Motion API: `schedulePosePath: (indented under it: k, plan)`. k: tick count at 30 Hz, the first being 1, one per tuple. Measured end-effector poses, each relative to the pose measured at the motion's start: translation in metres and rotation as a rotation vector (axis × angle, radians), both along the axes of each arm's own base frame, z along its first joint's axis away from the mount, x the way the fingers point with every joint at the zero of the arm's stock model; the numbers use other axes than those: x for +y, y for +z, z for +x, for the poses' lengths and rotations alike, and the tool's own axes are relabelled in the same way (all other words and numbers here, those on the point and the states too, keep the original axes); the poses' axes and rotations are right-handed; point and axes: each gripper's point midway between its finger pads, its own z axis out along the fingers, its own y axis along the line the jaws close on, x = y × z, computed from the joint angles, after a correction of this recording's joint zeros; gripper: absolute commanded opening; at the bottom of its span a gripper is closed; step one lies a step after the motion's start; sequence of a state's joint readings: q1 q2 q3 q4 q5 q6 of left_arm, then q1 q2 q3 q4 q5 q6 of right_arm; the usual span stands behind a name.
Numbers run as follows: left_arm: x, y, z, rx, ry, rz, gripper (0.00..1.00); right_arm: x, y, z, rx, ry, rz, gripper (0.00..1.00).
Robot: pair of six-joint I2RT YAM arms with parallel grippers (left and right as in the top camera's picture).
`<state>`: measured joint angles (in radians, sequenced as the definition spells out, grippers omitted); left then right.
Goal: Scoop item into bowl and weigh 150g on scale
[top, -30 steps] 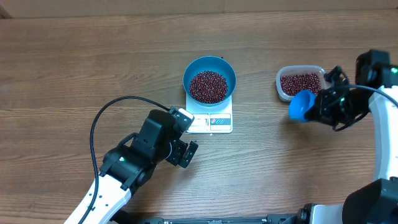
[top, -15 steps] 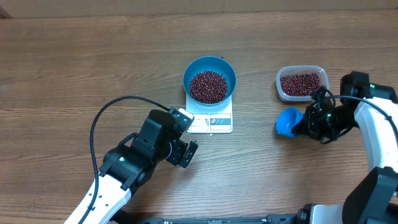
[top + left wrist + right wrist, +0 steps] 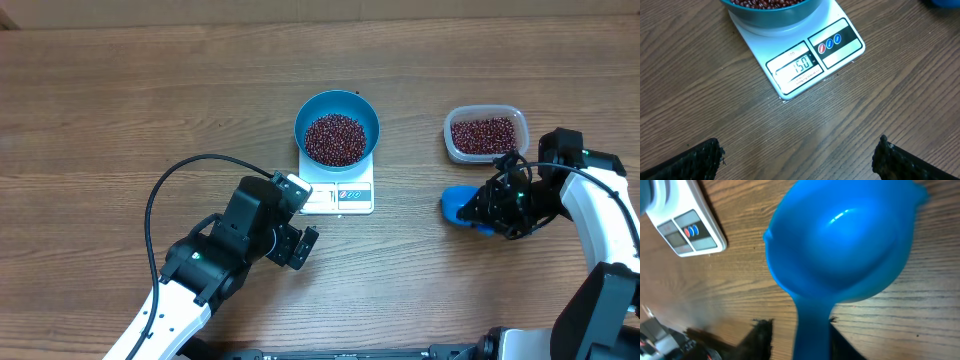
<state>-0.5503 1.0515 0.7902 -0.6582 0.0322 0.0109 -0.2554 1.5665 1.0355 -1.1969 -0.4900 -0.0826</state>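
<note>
The blue bowl (image 3: 368, 108) holds a heap of dark red-brown beans (image 3: 335, 138) and stands on the white scale (image 3: 340, 197). In the left wrist view the scale (image 3: 840, 55) has a display that reads 150, with the bowl (image 3: 775, 15) above it. My left gripper (image 3: 303, 250) hovers open just left of the scale's front, its fingers wide apart over bare wood (image 3: 800, 150). A small blue scoop (image 3: 458, 205) lies on the table to the right of the scale. My right gripper (image 3: 799, 324) is open around the handle of the scoop (image 3: 845, 245), with a gap beside the left finger.
A clear plastic tub (image 3: 449, 140) with more beans sits at the back right, just beyond the right arm. A black cable (image 3: 165, 185) loops from the left arm over the table. The scale's corner (image 3: 685, 230) shows left of the scoop.
The right arm has moved left and down, bringing the scoop from beside the tub onto the table. Its jaws have loosened from the handle. The left arm has not moved.
</note>
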Motion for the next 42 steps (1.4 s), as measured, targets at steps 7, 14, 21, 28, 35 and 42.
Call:
schedulePosePath:
  k: [7,14,21,28,35,42]
  plan:
    - [0.0,0.0,0.0,0.0,0.0,0.0,1.0,-0.003,-0.002,0.001,0.012,-0.023,-0.017,0.52]
    - [0.0,0.0,0.0,0.0,0.0,0.0,1.0,-0.02,-0.01,-0.009,0.09,-0.079,-0.13,0.8]
    - [0.0,0.0,0.0,0.0,0.0,0.0,1.0,-0.047,-0.008,-0.014,0.165,-0.166,-0.291,0.94]
    - [0.0,0.0,0.0,0.0,0.0,0.0,1.0,-0.063,0.024,0.017,0.073,-0.217,-0.356,0.94]
    - [0.0,0.0,0.0,0.0,0.0,0.0,1.0,-0.065,0.044,0.031,0.018,-0.222,-0.354,0.93]
    - [0.0,0.0,0.0,0.0,0.0,0.0,1.0,-0.06,0.06,0.042,-0.037,-0.204,-0.317,0.93]
